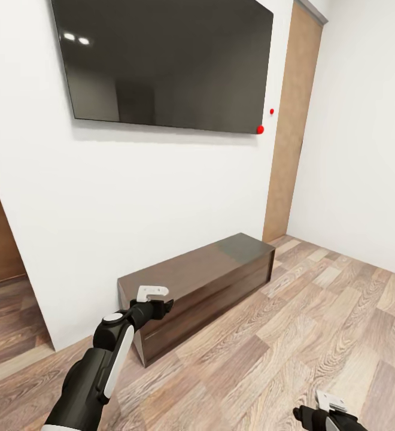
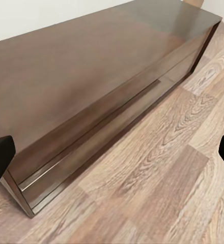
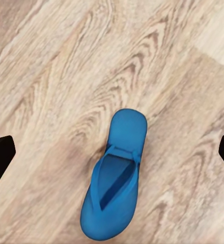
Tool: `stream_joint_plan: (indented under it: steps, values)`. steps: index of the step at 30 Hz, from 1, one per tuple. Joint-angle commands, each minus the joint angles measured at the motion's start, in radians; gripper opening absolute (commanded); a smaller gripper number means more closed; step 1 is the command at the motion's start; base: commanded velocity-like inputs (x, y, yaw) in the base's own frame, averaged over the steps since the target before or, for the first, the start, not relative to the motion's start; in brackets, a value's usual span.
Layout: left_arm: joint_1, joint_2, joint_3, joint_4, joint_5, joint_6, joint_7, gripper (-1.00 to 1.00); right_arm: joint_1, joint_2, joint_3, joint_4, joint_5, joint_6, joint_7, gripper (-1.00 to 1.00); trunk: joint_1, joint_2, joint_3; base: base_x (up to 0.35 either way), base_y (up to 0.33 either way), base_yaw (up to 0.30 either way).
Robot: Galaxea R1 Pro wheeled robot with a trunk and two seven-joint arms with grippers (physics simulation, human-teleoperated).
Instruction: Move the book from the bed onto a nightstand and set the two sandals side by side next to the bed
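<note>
One bright blue sandal [image 3: 113, 178] lies flat on the wood-plank floor, seen in the right wrist view straight below my right gripper [image 1: 308, 413]. That gripper hangs above it, open, its dark fingertips [image 3: 0, 157] spread wide and touching nothing. My left gripper [image 1: 164, 305] is open too and empty, hovering by the near end of a long dark bench [image 1: 203, 287]. The second sandal, the book, the bed and the nightstand are out of view.
The lampless dark brown bench [image 2: 91, 76] stands against a white wall under a large black wall-mounted TV [image 1: 164, 60]. A wooden door [image 1: 290, 131] is in the far right corner. Wood-plank floor [image 1: 293, 323] stretches to the right of the bench.
</note>
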Motion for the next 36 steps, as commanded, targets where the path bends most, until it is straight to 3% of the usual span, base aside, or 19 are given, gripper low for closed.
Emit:
stream_joint_plan:
  steps: [1, 4, 36]
  values:
    - [0.000, 0.000, 0.000, 0.000, 0.000, 0.000, 0.000, 1.00, 0.000, -0.001, 0.000, 0.000, 0.000, 0.000, 0.000, 1.00, 0.004, -0.007, -0.003, 0.000, 0.000, 0.000]
    - [0.000, 0.000, 0.000, 0.000, 0.000, 0.000, 0.000, 1.00, 0.000, -0.003, 0.000, 0.000, -0.001, -0.001, 0.000, 1.00, 0.015, -0.028, -0.013, 0.000, 0.000, 0.000]
    - [0.000, 0.000, 0.000, -0.001, 0.000, 0.000, -0.001, 1.00, 0.000, 0.000, 0.000, 0.014, -0.004, 0.013, 0.001, 1.00, 0.030, -0.036, -0.136, 0.000, 0.000, 0.000]
